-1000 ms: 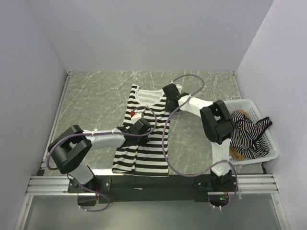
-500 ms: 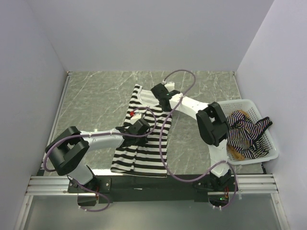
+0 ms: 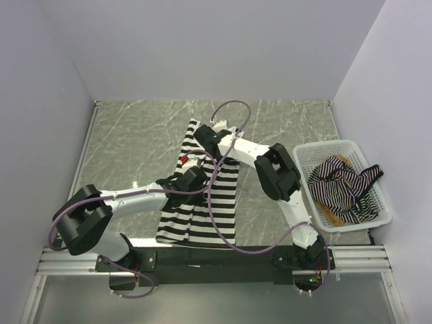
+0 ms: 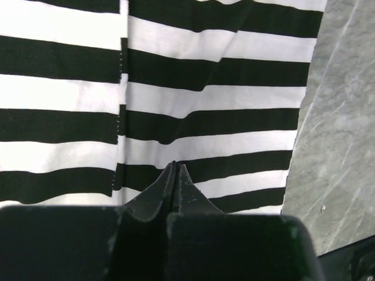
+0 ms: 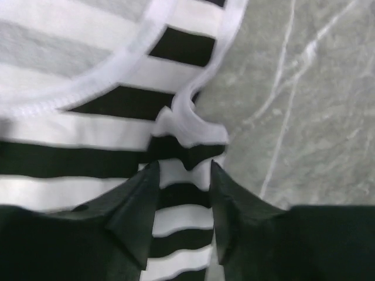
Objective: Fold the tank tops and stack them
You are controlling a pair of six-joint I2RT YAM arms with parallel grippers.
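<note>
The bold black-and-white striped tank top (image 3: 202, 210) lies lengthwise on the marble table, its right strap along the right edge. My left gripper (image 3: 192, 180) rests on its middle, shut (image 4: 174, 166) with nothing seen between the tips, over the stripes (image 4: 205, 117). At the top's shoulder end, my right gripper (image 3: 203, 136) is open (image 5: 184, 168). A white-trimmed strap (image 5: 193, 126) lies loose just ahead of its fingertips. The thin-striped top (image 3: 345, 187) and the tan-brown top (image 3: 329, 214) lie bunched in the basket.
A white mesh basket (image 3: 335, 144) stands at the right edge of the table beside the right arm. Purple cables loop from both arms over the striped top. White walls close in the table on three sides.
My right gripper moved only slightly at the striped top's right shoulder, then opened and let the strap go. The left gripper stayed shut on the middle.
</note>
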